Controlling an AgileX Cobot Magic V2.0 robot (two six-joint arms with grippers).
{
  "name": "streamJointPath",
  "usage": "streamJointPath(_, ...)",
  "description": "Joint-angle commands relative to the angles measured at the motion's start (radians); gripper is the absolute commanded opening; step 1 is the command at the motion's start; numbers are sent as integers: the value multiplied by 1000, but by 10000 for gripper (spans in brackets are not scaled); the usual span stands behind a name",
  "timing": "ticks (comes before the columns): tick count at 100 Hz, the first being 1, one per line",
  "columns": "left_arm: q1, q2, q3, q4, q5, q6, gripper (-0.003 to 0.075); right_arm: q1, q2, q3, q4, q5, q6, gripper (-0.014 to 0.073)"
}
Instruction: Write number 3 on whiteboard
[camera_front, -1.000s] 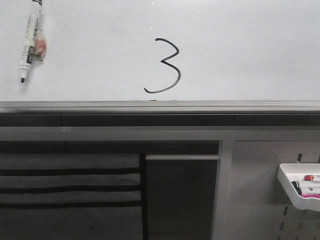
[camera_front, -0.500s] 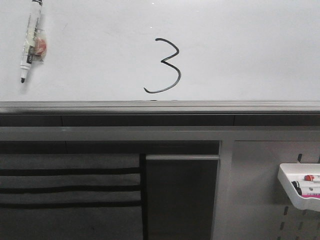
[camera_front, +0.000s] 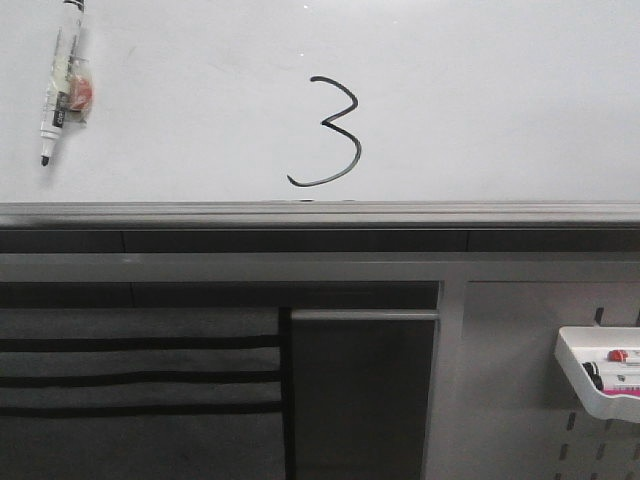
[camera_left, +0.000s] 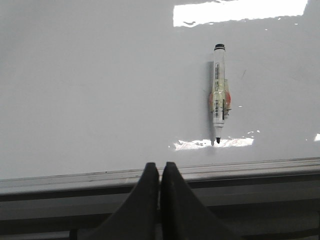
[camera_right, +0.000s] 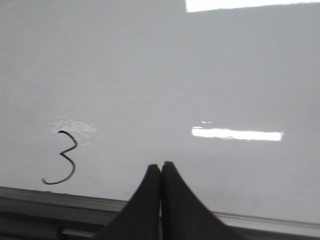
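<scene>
1. The left gripper (camera_left: 159, 172) has its jaws pressed together on nothing, over the grey rail (camera_left: 240, 167).
2. Beyond its tips, off to one side, a marker (camera_left: 219, 93) lies flat on the whiteboard (camera_left: 100, 90).
3. The right gripper (camera_right: 160, 172) is likewise closed and empty.
4. The number 3 (camera_right: 62, 157) is drawn on the board just past the rail, well to the side of the right jaws.

The whiteboard (camera_front: 480, 100) is showing a smooth, glossy white face mirroring bright lights, its grey rail (camera_front: 320, 213) is looking like brushed metal, the number 3 (camera_front: 330, 132) is lying as matt black ink, and both pincers, left pincer (camera_left: 160, 172) and right pincer (camera_right: 160, 172), are looking like matt black plastic.
</scene>
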Motion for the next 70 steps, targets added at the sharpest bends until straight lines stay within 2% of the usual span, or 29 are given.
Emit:
streamJointPath(1,4,-29,3,0,-77,-11,-18,-61,-73,117,33,-184,-2,-74)
streamJointPath(18,4,-29,3,0,-77,-11,-18,-102,-201,323,50,-270,-2,-74)
streamJointPath(27,4,-29,3,0,-77,-11,-18,-102,-197,413,52,-359,-2,-74)
streamJointPath(33,4,-29,3,0,-77,-11,-18,-102,-197,403,52,-290,-2,-74)
streamJointPath(70,4,-29,3,0,-77,-11,-18,-102,-197,409,52,-282,-2,-74)
